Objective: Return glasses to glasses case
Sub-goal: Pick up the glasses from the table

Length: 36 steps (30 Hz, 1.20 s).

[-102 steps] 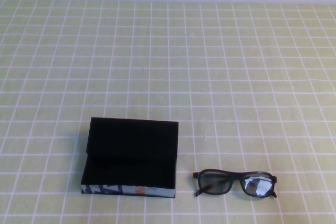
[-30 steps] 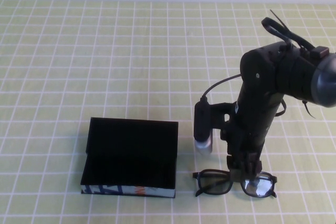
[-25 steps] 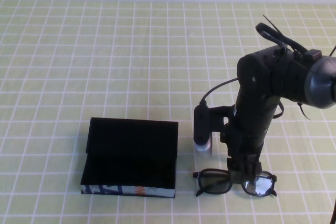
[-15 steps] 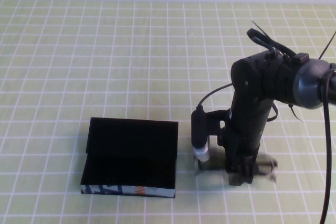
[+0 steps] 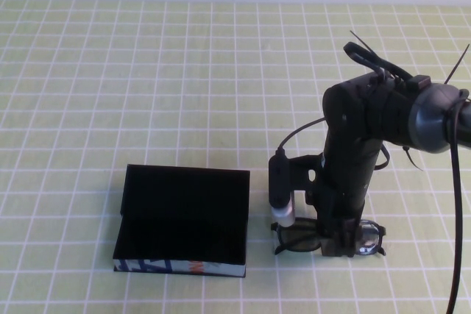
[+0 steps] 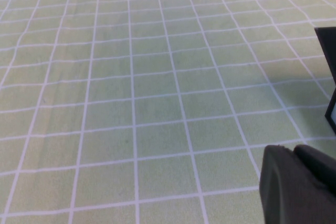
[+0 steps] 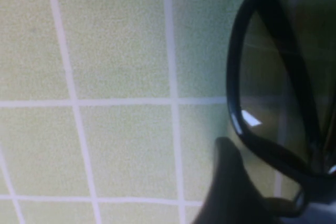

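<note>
The black glasses case (image 5: pixel 184 215) lies open at the front left of the table, lid up, its blue-white patterned front side (image 5: pixel 180 265) facing me. The black thick-rimmed glasses (image 5: pixel 296 234) are just right of the case. My right gripper (image 5: pixel 338 244) comes down on their bridge and is still part open. In the right wrist view one lens and its rim (image 7: pixel 237 77) fill the right part of the frame beside one of the fingers (image 7: pixel 231 182). My left gripper (image 6: pixel 294 153) is out of the high view; its fingers rest together, well above the cloth, with a corner of the case (image 6: pixel 329 61) at the edge of its wrist view.
A green cloth with a white grid (image 5: pixel 147 71) covers the whole table. The right arm's cable (image 5: pixel 294 137) and wrist camera (image 5: pixel 281 189) hang between the case and the arm.
The right arm came in over the glasses and its gripper is part open at their bridge. In the last half second the glasses shifted a little away from the front edge with the gripper. The case has not moved.
</note>
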{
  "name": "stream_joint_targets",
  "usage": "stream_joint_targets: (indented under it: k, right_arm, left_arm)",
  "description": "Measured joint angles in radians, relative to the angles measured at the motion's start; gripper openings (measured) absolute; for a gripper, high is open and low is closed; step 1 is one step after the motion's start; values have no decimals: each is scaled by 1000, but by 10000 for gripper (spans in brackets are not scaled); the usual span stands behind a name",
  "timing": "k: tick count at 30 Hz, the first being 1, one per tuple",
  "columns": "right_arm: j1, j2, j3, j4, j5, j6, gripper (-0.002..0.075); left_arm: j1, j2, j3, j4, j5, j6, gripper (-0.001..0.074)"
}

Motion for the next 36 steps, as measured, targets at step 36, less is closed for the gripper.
stream_joint_targets:
  k: [36]
  right_arm:
    - [5, -40, 0, -10, 78, 23, 66]
  left_arm:
    - [0, 0, 0, 0, 0, 0, -4]
